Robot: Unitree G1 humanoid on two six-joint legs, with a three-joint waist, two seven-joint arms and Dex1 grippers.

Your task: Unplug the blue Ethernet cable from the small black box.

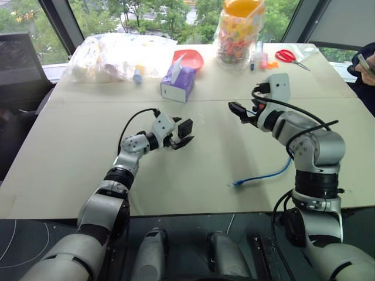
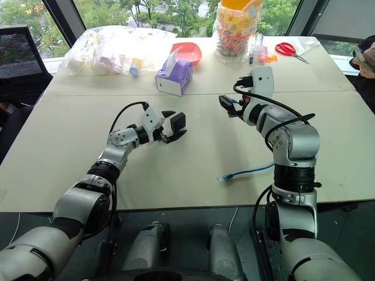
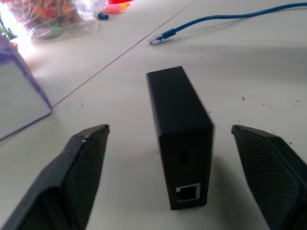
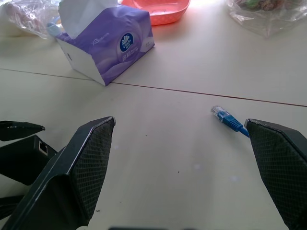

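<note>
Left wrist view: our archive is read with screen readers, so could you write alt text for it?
A small black box stands on a pale table between the open left claw, its empty port facing the camera. Beyond it lies the blue Ethernet cable, unplugged, its plug end apart from the box. A purple tissue box sits at the side.

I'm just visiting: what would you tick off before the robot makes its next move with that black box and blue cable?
1. Blue Ethernet cable out of the small black box: ok, its plug lies apart on the table.
2. Box port empty: ok.
3. Left gripper open: ok; its fingers stand either side of the box, not touching.
4. Right gripper open, holding nothing: ok.
5. Box upright or lying flat: upright, on a narrow side.
</note>
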